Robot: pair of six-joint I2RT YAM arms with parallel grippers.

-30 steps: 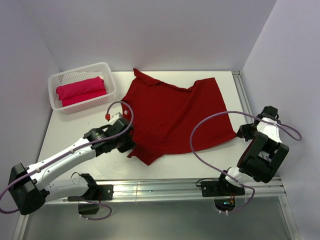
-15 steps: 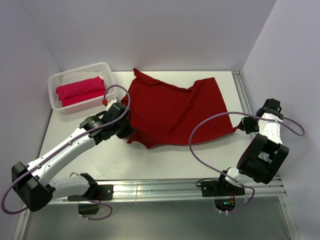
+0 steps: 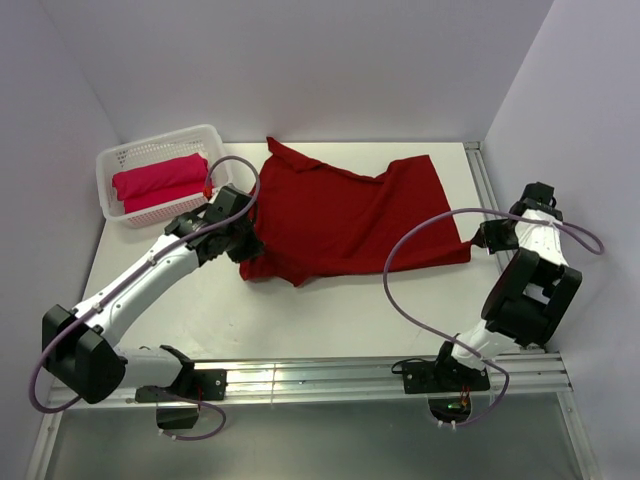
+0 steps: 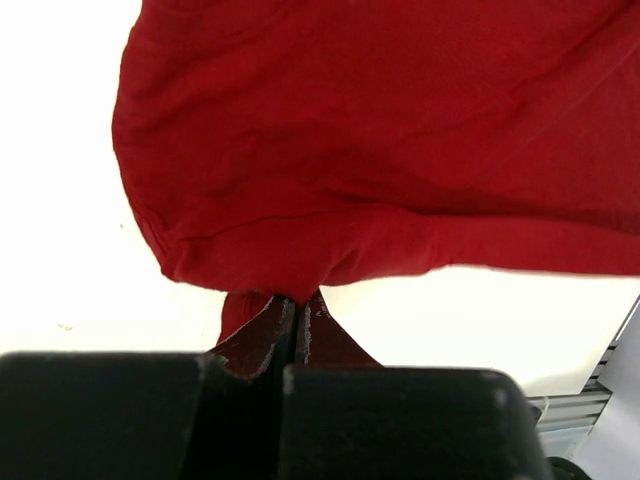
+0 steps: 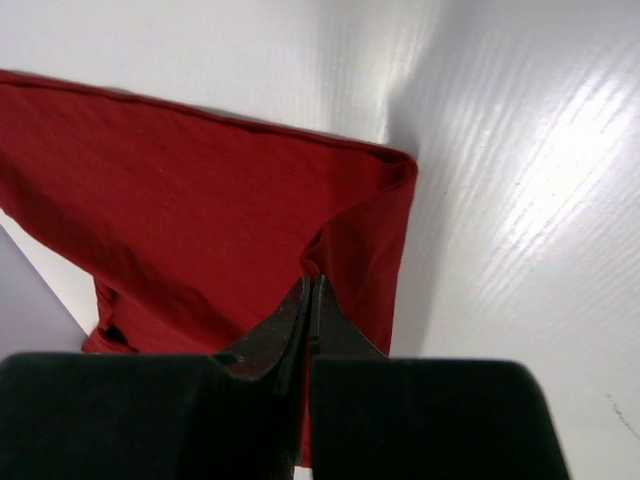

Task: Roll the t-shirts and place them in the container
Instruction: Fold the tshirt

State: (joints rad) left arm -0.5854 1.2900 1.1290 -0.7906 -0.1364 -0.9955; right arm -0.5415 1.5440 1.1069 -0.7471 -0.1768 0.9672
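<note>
The dark crimson t-shirt (image 3: 350,215) lies spread across the middle of the table, its near edge folded up over itself. My left gripper (image 3: 243,248) is shut on the shirt's near-left edge (image 4: 300,240), with cloth pinched between the jaws. My right gripper (image 3: 482,238) is shut on the shirt's near-right corner (image 5: 330,250) at the table's right side. The brighter pinkish-red t-shirt (image 3: 162,181) lies rolled in the white basket (image 3: 118,156) at the far left.
The table's right edge has a metal rail (image 3: 487,190) beside my right gripper. Grey walls close in the back and both sides. Purple cables loop over both arms.
My left gripper has carried the shirt's near-left edge away from me and up over the shirt, folding the near part back. My right gripper has drawn its corner a little farther back.
</note>
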